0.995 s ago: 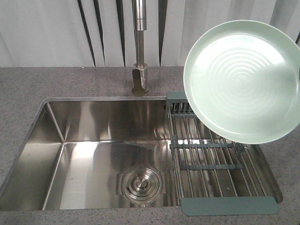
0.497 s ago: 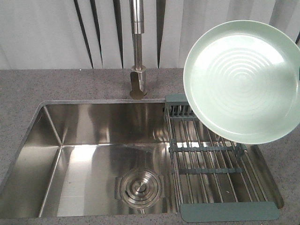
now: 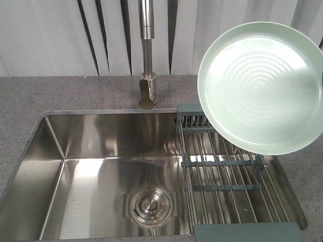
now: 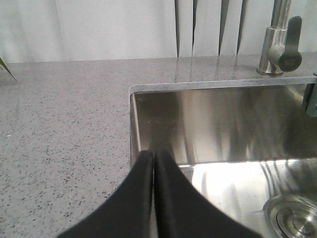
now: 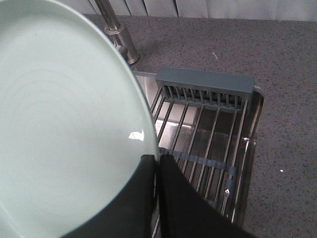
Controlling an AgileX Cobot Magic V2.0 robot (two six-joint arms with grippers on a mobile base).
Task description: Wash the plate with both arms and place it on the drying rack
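Note:
The pale mint-green plate [image 3: 260,88] hangs tilted in the air above the far end of the drying rack [image 3: 227,176], its ringed underside facing the front view. In the right wrist view my right gripper [image 5: 156,161] is shut on the plate [image 5: 64,124], one black finger on each side of its rim, with the rack [image 5: 208,129] below. My left gripper [image 4: 153,156] is shut with nothing in it, over the left edge of the sink [image 4: 223,124]. Of the arms only these black fingers show.
The steel sink [image 3: 101,146] is set into a grey speckled counter [image 3: 60,93]. A round drain strainer [image 3: 150,203] lies in its floor. The faucet [image 3: 146,55] stands behind the sink. The rack spans the sink's right end. Curtains hang behind.
In the front view the sink, faucet and rack have slid slightly down the frame, while the plate stays at the same spot in the frame.

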